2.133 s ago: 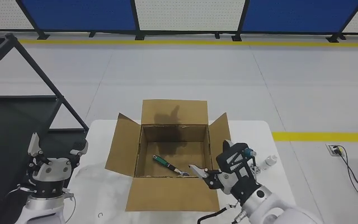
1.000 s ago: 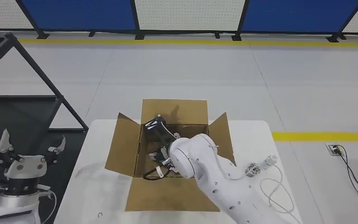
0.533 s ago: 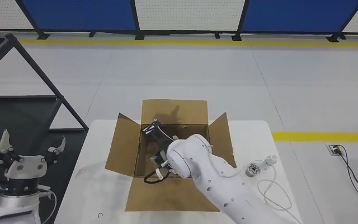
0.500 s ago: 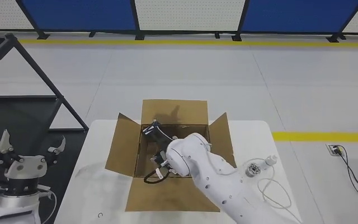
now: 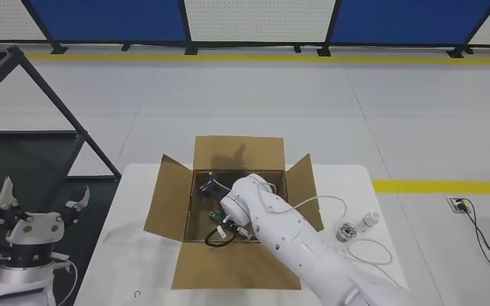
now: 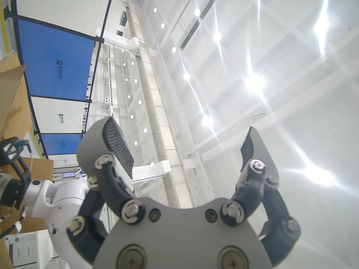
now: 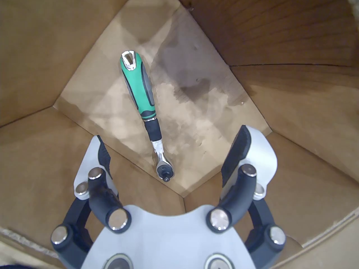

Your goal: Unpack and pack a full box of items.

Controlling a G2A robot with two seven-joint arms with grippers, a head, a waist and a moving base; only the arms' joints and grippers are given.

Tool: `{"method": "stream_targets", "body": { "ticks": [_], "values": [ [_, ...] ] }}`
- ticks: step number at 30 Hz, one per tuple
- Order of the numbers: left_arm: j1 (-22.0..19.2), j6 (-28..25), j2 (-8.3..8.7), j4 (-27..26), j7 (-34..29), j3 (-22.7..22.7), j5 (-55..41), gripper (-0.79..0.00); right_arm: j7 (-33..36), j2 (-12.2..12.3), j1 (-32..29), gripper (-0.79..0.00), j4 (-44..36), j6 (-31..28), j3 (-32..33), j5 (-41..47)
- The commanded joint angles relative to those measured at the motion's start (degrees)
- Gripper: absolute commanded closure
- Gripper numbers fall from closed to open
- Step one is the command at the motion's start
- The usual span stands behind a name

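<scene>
While right gripper hangs wide above ratchet, box walls close round it; left gripper wide, empty

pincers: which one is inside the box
The right pincer, open inside the cardboard box above the green-handled ratchet on its floor. The left pincer, also open, points up at the ceiling, away from the box.

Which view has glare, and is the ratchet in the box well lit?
Left wrist view: ceiling lights flare into streaks beyond the open left pincer. Right wrist view: no glare; ratchet well lit on the box floor, dark patch beside it, ahead of the open right pincer.
</scene>
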Motion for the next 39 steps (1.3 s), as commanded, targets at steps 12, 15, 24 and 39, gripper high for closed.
{"method": "stream_targets", "body": {
  "ticks": [12,15,24,39],
  "values": [
    [0.0,0.0,0.00,0.0,0.0,0.0,0.0,-0.785,-2.3,-3.8,2.9,-0.785,8.7,-0.2,-0.7,2.5],
    [0.0,0.0,0.00,0.0,0.0,0.0,0.0,-0.785,-2.9,-3.7,2.0,-0.785,8.5,-1.3,-0.8,2.1],
    [0.0,0.0,0.00,0.0,0.0,0.0,0.0,-0.785,0.0,-2.5,0.2,-0.785,4.5,-5.0,1.4,3.5],
    [0.0,0.0,0.00,0.0,0.0,0.0,0.0,-0.785,7.2,4.8,-11.3,-0.785,-20.1,-3.9,8.7,-3.8]
  ]
}}
